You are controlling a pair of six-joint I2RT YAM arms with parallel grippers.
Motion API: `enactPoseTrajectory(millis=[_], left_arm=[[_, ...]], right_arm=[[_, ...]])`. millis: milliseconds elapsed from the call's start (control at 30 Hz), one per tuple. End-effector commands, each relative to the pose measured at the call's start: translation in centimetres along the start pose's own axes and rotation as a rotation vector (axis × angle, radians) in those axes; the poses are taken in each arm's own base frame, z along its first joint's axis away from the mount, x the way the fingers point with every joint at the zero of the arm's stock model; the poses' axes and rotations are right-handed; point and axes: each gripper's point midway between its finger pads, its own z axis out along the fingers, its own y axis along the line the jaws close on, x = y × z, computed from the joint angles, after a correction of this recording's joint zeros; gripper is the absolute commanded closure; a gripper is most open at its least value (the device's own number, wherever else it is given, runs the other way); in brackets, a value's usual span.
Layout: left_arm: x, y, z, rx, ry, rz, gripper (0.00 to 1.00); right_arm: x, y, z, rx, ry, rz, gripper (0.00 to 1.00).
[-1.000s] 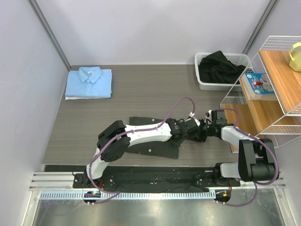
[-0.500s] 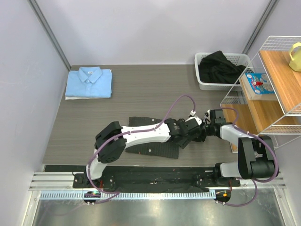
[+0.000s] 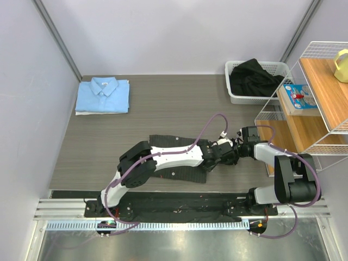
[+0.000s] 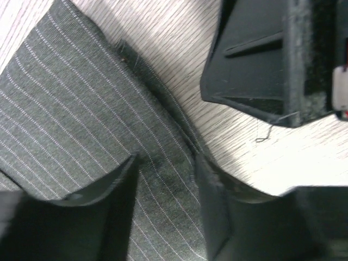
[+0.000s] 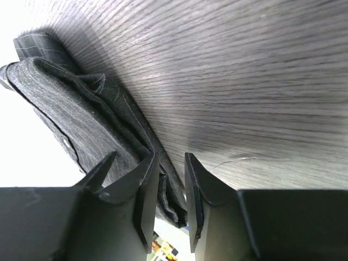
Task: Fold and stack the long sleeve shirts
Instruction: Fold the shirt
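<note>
The black-charcoal pinstripe shirt [image 3: 179, 171] lies flat on the table's near middle, partly under my left arm. The light blue shirt [image 3: 102, 95] lies folded at the far left corner. My left gripper [image 3: 224, 154] and right gripper [image 3: 238, 150] meet at the dark shirt's right edge. In the left wrist view the left gripper [image 4: 166, 160] is open, its fingers astride flat pinstripe cloth [image 4: 65, 119]. In the right wrist view the right gripper [image 5: 171, 163] is partly open astride a bunched fold of the shirt's edge [image 5: 81, 103].
A white basket [image 3: 235, 97] holding dark clothes stands at the far right. A wire and wood shelf [image 3: 304, 114] stands along the right side, close to my right arm. The wood-grain table [image 3: 163, 119] ends at a metal rail near the arm bases.
My left gripper has barely moved, and the right gripper has stayed almost still. The two still sit close together at the shirt's right edge.
</note>
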Motion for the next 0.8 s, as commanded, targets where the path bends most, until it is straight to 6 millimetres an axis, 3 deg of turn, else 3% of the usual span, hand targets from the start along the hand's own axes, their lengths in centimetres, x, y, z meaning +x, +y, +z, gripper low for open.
enactPoseTrajectory(millis=[0, 100, 167, 233, 467, 767], left_arm=[[-1.5, 0.4, -1.2, -0.021, -0.047, -0.029, 0.6], [-1.8, 0.5, -2.1, 0.001, -0.062, -0.04, 0.73], [-2.0, 0.9, -2.7, 0.015, -0.072, -0.055, 0.89], [-2.0, 0.9, -2.9, 0.041, -0.077, -0.063, 0.94], [-1.4, 2.1, -3.5, 0.065, -0.064, -0.091, 0.99], [-2.5, 2.3, -4.3, 0.079, -0.094, -0.121, 0.99]], right_arm=[[-1.0, 0.9, -0.2, -0.013, -0.018, -0.02, 0.69], [-0.8, 1.0, -0.2, -0.025, -0.008, -0.024, 0.69], [-0.7, 1.3, -0.2, -0.044, -0.003, -0.028, 0.7], [-0.4, 2.0, -0.3, -0.088, 0.008, -0.04, 0.71], [0.8, 3.5, -0.5, -0.193, 0.036, -0.07, 0.7], [2.8, 4.3, 0.8, -0.206, 0.113, -0.092, 0.72]])
